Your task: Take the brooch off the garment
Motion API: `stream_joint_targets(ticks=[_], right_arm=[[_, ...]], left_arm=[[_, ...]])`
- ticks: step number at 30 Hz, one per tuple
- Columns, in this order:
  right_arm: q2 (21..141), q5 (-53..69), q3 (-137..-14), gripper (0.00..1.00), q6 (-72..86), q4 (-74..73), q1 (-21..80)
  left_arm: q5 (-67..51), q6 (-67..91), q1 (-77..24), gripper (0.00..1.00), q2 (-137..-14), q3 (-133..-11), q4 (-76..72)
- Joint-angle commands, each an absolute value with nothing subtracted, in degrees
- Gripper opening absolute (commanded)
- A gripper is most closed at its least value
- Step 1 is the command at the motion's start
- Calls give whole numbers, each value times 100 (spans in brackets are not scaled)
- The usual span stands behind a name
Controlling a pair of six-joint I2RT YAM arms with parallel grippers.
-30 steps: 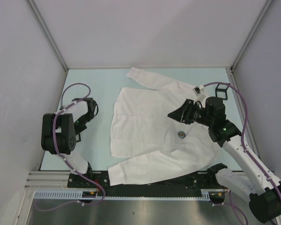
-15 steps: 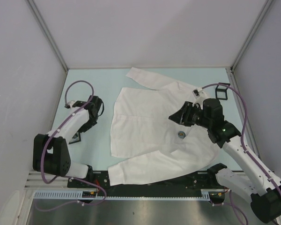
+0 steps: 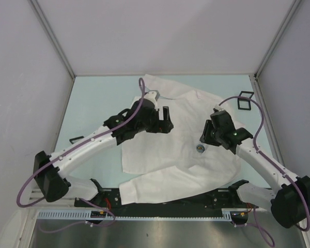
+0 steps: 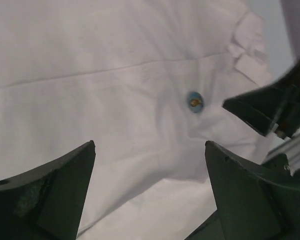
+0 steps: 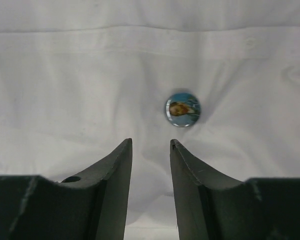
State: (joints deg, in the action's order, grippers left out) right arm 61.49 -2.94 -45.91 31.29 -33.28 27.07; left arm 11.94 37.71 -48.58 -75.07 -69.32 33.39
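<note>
The garment is a white shirt lying flat on the table. A small round blue brooch is pinned on its right part. My right gripper hovers just beyond the brooch, pointing down at it. In the right wrist view the brooch lies just ahead of the right gripper, slightly right of the gap; the jaws are open with only cloth between them. My left gripper hangs wide open over the shirt's upper middle. The left wrist view shows the brooch ahead of the left gripper.
A black square frame lies at the table's back right, beside the shirt's sleeve. A small black piece lies near the left wall. The teal table is boxed in by grey walls. The right gripper's black body shows in the left wrist view.
The left arm has swung from the table's left side over the shirt, and its jaws have opened wide. The right gripper has tipped downward, closer to the brooch.
</note>
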Motion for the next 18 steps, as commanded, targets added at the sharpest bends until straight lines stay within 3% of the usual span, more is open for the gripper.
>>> stream_joint_targets(ticks=[1, 7, 12, 15, 18], right_arm=[[6433, -713, -4607, 40, 3295, -3613, 2207], [6311, -123, -3762, 34, 3462, -2980, 1617], [6196, 202, -3331, 33, 3410, -2444, 1617], [6240, 316, -3296, 23, 3384, -2278, 1617], [6153, 300, -3287, 21, 3384, -2014, 1731]], left_arm=[[-964, 2673, -4825, 88, -8330, -7180, 1582], [-2697, 2830, -4860, 74, -9974, -8146, 1530], [-3312, 2909, -4983, 66, -10897, -8859, 1608], [-3471, 3006, -4992, 59, -11424, -9166, 1730], [-3454, 2927, -4992, 60, -11689, -9422, 2048]])
